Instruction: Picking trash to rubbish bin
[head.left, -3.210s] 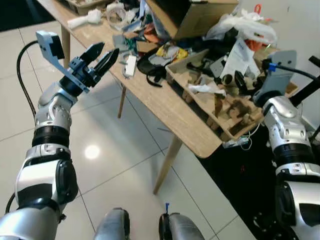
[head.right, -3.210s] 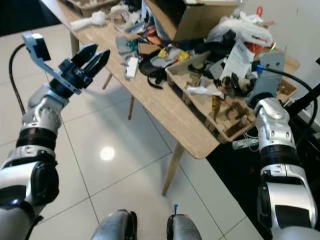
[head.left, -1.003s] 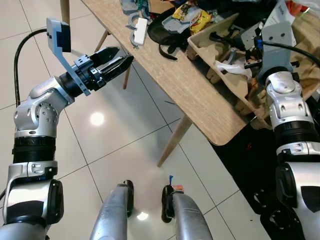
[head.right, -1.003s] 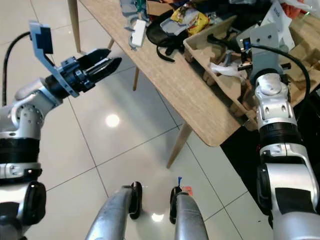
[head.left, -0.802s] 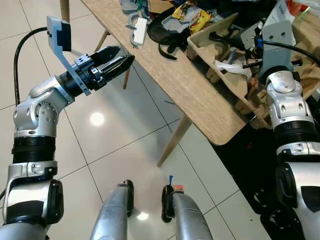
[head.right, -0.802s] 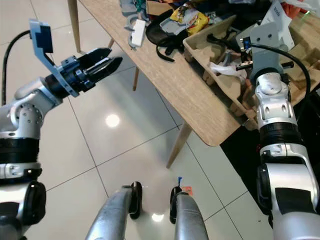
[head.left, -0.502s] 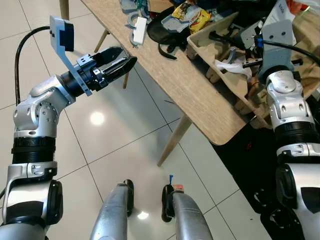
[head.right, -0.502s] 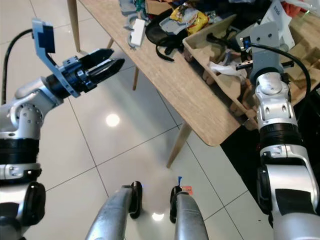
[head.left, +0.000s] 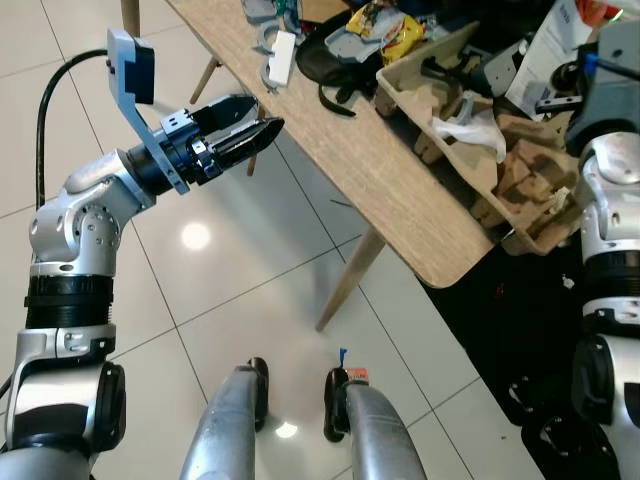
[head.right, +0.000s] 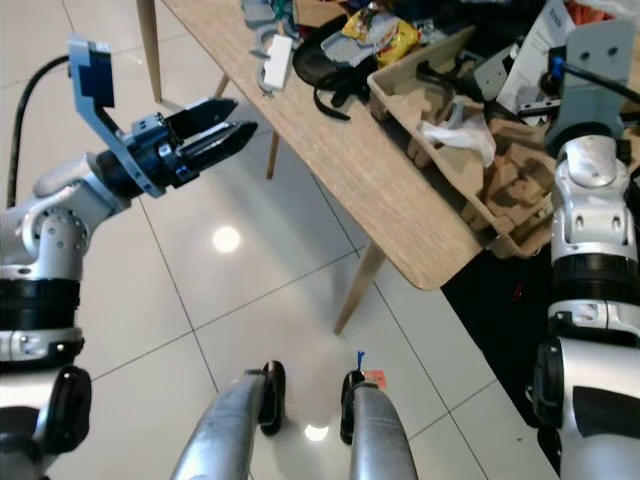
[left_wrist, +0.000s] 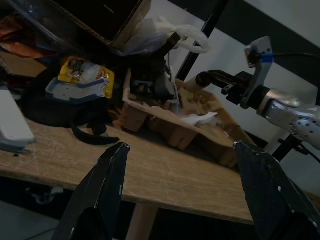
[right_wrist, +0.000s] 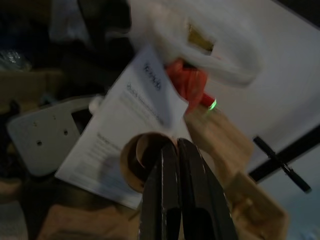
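Hovering over the tiled floor (head.left: 250, 270) just off the edge of the wooden tabletop (head.left: 350, 150), the left claw (head.left: 262, 135) has its black fingers spread apart and empty. On that tabletop sits a moulded cardboard tray (head.left: 470, 170) with a crumpled white tissue (head.left: 470, 132) lying in it. Beyond the tray, the right claw (right_wrist: 175, 150) has its fingers pressed together, gripping a cardboard tube (right_wrist: 142, 157) above the things on the table.

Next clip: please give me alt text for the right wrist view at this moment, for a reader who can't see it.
The right tool, its two black fingers pressed together, pinches the rim of a brown cardboard tube. Behind it lie a white printed paper sheet, a red object, a crumpled white plastic bag and a grey perforated plate.
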